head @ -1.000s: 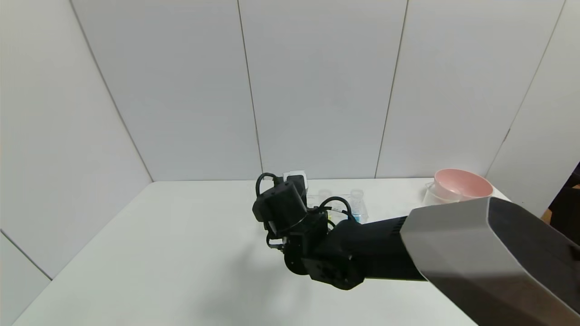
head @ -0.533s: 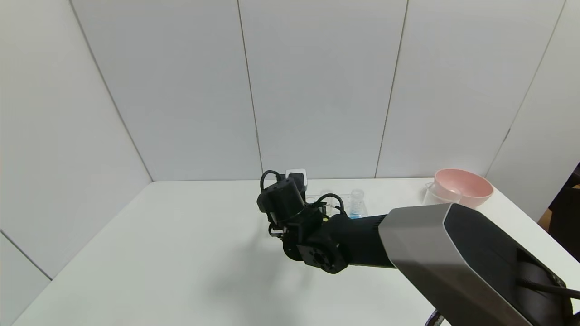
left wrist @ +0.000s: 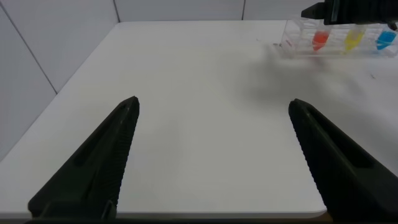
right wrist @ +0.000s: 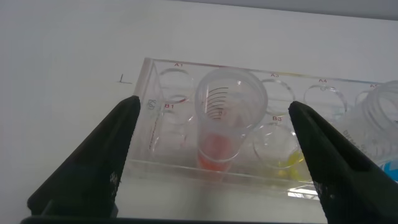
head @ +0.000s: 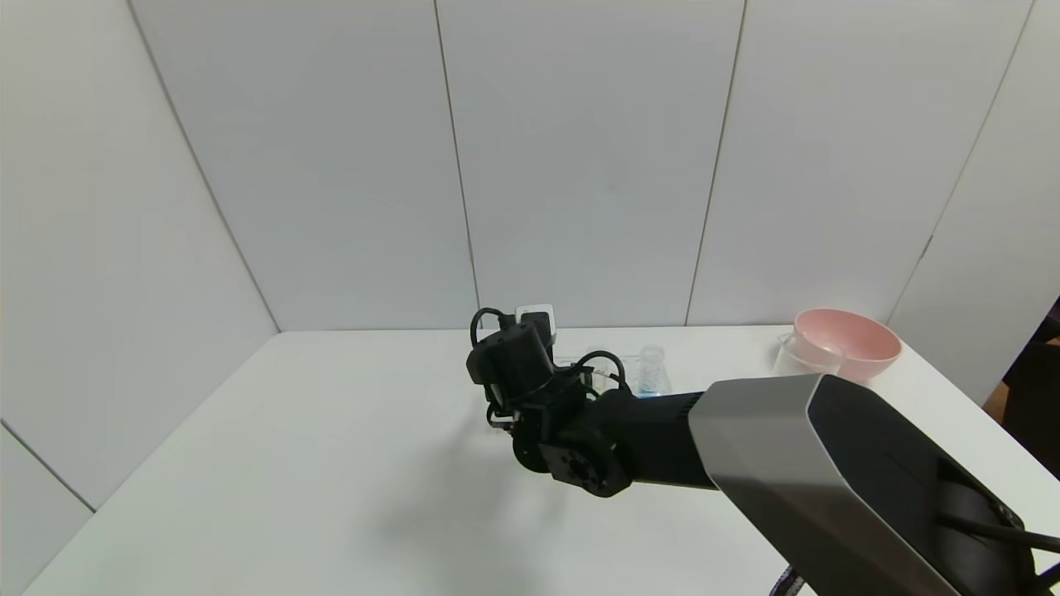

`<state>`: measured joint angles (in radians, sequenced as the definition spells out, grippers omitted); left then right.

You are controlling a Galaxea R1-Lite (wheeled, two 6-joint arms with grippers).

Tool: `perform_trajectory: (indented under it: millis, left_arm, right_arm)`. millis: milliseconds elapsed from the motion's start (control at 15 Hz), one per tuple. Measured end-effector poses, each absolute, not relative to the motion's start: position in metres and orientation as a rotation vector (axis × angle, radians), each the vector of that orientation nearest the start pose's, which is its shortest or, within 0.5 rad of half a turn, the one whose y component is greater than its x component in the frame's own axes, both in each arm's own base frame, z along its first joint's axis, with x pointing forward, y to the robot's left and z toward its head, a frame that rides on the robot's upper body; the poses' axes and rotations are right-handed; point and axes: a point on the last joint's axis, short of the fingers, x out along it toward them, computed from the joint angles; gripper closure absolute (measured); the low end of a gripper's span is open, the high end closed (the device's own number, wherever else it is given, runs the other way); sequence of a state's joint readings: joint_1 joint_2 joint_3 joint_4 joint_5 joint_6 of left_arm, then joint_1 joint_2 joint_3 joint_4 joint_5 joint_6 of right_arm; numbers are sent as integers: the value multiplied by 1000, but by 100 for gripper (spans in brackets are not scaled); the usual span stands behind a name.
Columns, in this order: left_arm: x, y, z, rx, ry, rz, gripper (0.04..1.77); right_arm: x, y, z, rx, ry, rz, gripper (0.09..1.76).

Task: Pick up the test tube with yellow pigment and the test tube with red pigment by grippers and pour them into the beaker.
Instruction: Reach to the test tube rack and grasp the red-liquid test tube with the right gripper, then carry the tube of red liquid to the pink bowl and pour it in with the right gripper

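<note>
A clear rack (right wrist: 155,118) holds the test tube with red pigment (right wrist: 229,118), upright with orange-red liquid at its bottom. The test tube with yellow pigment (right wrist: 287,152) stands beside it. My right gripper (right wrist: 214,106) is open, its fingers on either side of the red tube without touching it. In the head view the right gripper (head: 530,333) is at the rack's left end and hides the red tube and part of the yellow tube. My left gripper (left wrist: 214,104) is open over bare table, far from the red tube (left wrist: 319,40) and yellow tube (left wrist: 353,40). The beaker (head: 797,356) stands at the far right.
A tube with blue liquid (head: 652,377) stands at the rack's right end. A pink bowl (head: 846,338) sits beside the beaker near the table's right edge. White walls close the back and left of the table (head: 331,463).
My right arm has reached a little farther forward and left, bringing its gripper up to the rack. The gripper has stayed open.
</note>
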<state>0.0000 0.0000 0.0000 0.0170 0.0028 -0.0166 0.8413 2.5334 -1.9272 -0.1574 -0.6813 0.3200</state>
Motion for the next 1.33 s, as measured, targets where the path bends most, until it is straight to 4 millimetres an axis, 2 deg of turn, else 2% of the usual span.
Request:
perform_trajectory:
  millis: [267, 533, 733, 800, 1333]
  left_arm:
    - [-23, 0, 74, -17, 17, 2, 9]
    - [-23, 0, 74, -17, 17, 2, 9]
    - [-23, 0, 74, -17, 17, 2, 9]
    - [-23, 0, 74, -17, 17, 2, 9]
    - [-23, 0, 74, -16, 17, 3, 9]
  right_arm:
    - [358, 379, 90, 9, 345, 103, 14]
    - [357, 379, 89, 5, 349, 103, 74]
    - [357, 379, 90, 4, 349, 103, 106]
    - [357, 378, 91, 3, 349, 101, 132]
    - [357, 378, 95, -3, 343, 105, 135]
